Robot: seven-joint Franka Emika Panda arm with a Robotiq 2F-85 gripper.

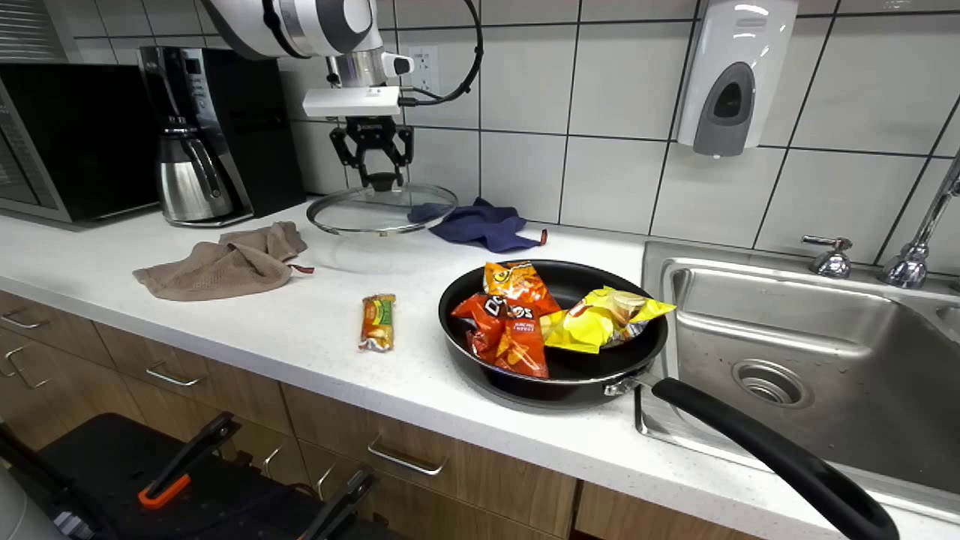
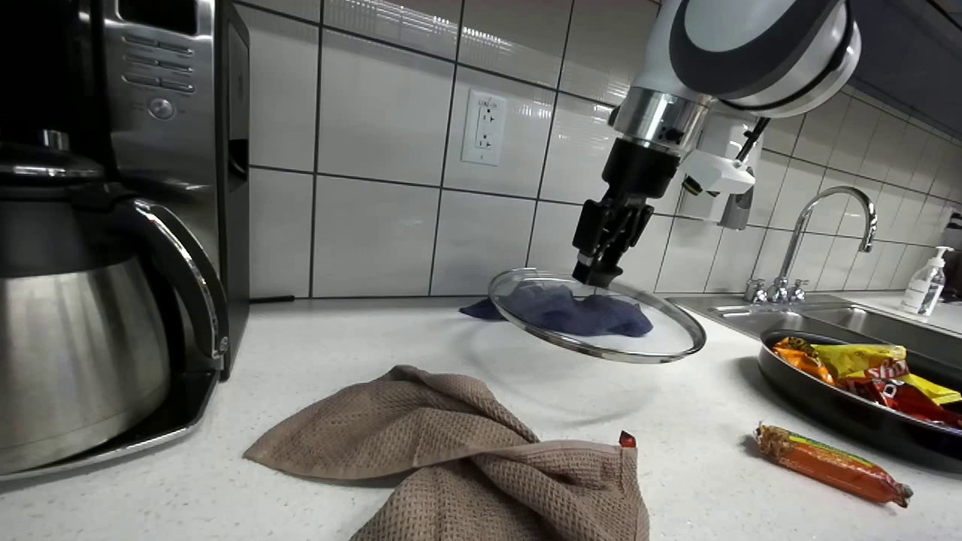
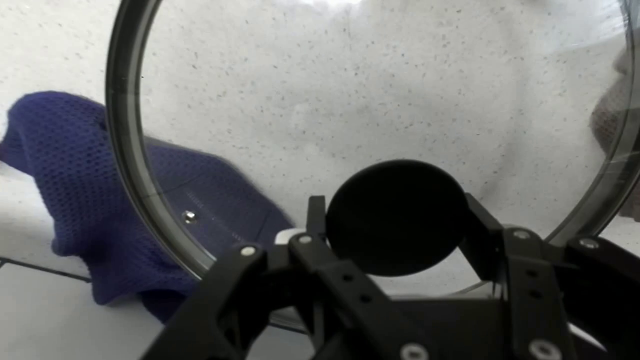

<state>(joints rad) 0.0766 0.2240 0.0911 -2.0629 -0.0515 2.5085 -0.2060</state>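
My gripper is shut on the black knob of a round glass lid. The wrist view shows one finger on each side of the knob. In both exterior views the lid hangs above the white counter, and it looks tilted in an exterior view. A dark blue cloth lies behind and partly beneath the lid, against the tiled wall; it also shows in the wrist view. A brown cloth lies on the counter near the lid, on the coffee maker's side.
A black pan holds red and yellow snack bags, beside a steel sink. A wrapped bar lies near the pan. A coffee maker and microwave stand at the counter's far end.
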